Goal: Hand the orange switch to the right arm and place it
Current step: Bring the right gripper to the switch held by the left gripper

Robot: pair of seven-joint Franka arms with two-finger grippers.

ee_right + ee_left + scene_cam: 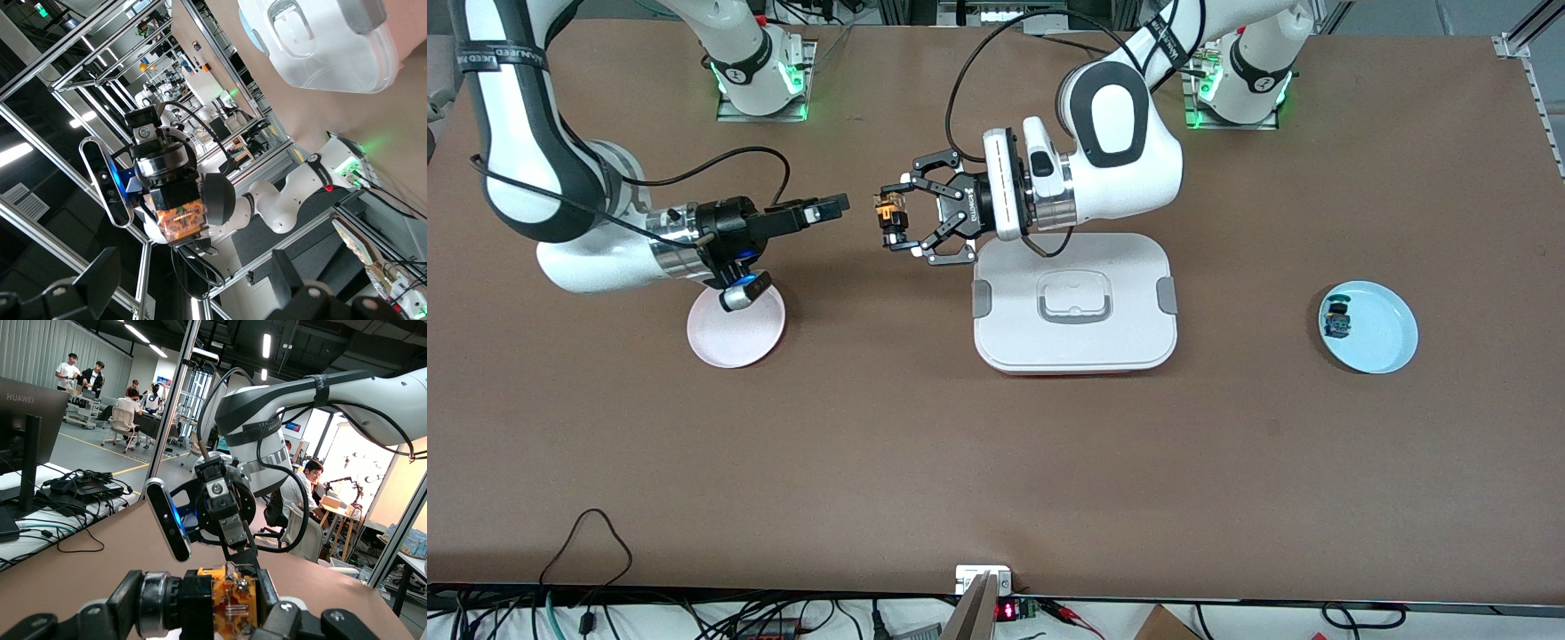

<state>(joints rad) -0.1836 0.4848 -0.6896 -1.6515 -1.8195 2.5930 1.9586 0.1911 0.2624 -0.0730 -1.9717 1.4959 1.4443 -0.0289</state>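
Your left hand (895,224) is clamped on the orange switch (887,216), holding it in the air above bare table between the white lidded box (1074,302) and the pink plate (735,327). Your right hand (829,208) faces it with fingers apart, a small gap away, above the table near the pink plate. Line the right fingers up with the switch's black body, advance slowly, and close on a part the left fingers leave free. Only then release the left hand, or the switch may drop.
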